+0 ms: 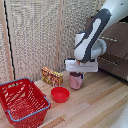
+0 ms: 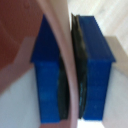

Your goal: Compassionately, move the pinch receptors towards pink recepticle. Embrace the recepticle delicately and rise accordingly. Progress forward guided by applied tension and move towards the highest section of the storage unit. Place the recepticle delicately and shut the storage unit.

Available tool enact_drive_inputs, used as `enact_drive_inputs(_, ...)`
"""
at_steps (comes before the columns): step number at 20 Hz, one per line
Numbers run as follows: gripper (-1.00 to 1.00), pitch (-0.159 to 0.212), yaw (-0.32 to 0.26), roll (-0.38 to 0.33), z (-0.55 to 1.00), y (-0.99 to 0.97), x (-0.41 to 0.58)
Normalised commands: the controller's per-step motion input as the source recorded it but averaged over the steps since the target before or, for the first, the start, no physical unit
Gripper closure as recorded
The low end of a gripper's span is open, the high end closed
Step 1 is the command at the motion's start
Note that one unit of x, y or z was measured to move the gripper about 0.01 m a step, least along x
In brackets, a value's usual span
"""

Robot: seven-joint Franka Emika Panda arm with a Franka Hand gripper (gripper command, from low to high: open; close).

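I am finding no text that I can read in either view. The small yellow-and-red box (image 1: 52,76) standing on the wooden table (image 1: 95,105) is showing printed markings, but they are staying too blurred to make out.

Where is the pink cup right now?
In the exterior view, the pink cup stands on the wooden table near centre, directly under the gripper, with the red bowl on the exterior view's left.

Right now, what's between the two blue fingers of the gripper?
The thin wall of the pink cup sits pinched between the blue fingers, shown in the wrist view; nothing else is in the gap.
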Motion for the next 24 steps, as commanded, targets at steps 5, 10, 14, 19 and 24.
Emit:
enact_drive_inputs(5, 1.0, 0.073, 0.024, 0.005, 0.57, -0.04, 0.03)
enact_drive_inputs(10, 1.0, 0.024, 0.026, 0.02, 0.68, -0.02, 0.135)
enact_drive_inputs(14, 1.0, 0.0, 0.023, 0.049, 0.67, -0.01, 0.36)
enact_drive_inputs(19, 1.0, 0.0, 0.002, 0.067, 0.63, 0.04, 0.502)
enact_drive_inputs(24, 1.0, 0.001, 0.001, 0.088, 0.63, 0.11, 0.525)
